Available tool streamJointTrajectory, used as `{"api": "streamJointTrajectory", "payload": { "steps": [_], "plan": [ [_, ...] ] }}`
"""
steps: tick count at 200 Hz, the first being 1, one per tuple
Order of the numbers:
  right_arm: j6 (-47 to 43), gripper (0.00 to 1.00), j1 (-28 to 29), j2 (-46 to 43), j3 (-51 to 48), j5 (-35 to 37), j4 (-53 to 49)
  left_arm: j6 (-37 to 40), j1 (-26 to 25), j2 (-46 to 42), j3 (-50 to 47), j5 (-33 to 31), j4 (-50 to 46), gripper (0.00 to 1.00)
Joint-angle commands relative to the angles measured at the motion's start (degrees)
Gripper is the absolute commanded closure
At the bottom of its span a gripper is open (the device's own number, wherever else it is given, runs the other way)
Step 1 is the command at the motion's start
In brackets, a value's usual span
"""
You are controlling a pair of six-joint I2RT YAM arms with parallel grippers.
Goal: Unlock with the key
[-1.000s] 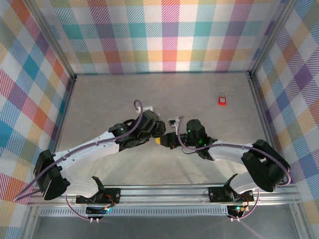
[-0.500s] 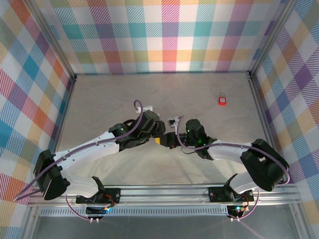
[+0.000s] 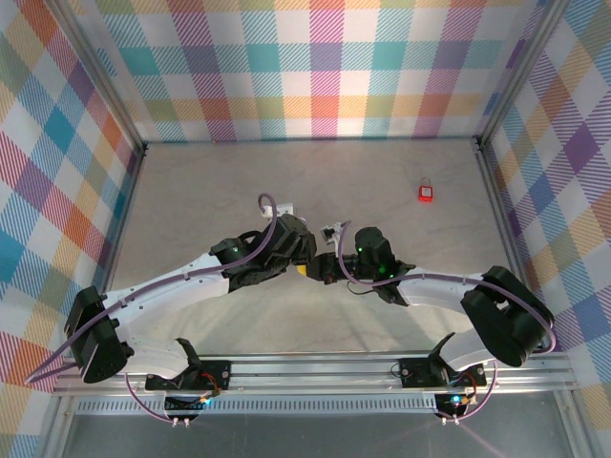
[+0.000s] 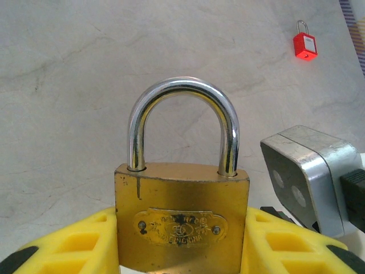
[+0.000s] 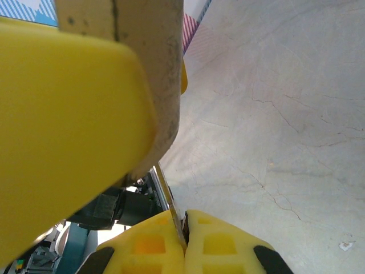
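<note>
Left claw [image 4: 182, 251] gripping padlock [image 4: 181, 220] upright, right claw [image 5: 185, 242] pinching key [image 5: 169, 198] beside it, red lock [image 4: 305, 44] lying well apart on desk [image 4: 85, 85]

A small red padlock [image 3: 426, 192] lies on the far right of the pale, grey-veined table [image 3: 191, 191], near the right wall, its thin shackle turned toward the far side. Checked walls [image 3: 325, 67] in many colours close the left, far and right sides. A metal rail [image 3: 315, 367] runs along the table's near edge.
</note>
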Motion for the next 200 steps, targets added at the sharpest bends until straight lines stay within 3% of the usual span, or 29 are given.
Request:
{"api": "streamJointTrajectory", "payload": {
  "steps": [1,94,200],
  "plan": [
    [0.6,1.0,-1.3,-1.6,0.8,2.3,0.4,0.9,-1.5,-1.0,-0.8,-1.4,-0.1,1.0],
    [3.0,1.0,-3.5,-3.3,-0.3,3.0,1.4,-1.0,-3.2,0.3,-2.2,-3.1,0.1,1.0],
    [5.0,1.0,-4.3,-5.7,-2.2,6.6,4.5,-9.4,-2.0,0.9,-2.1,5.1,3.9,1.0]
  ]
}}
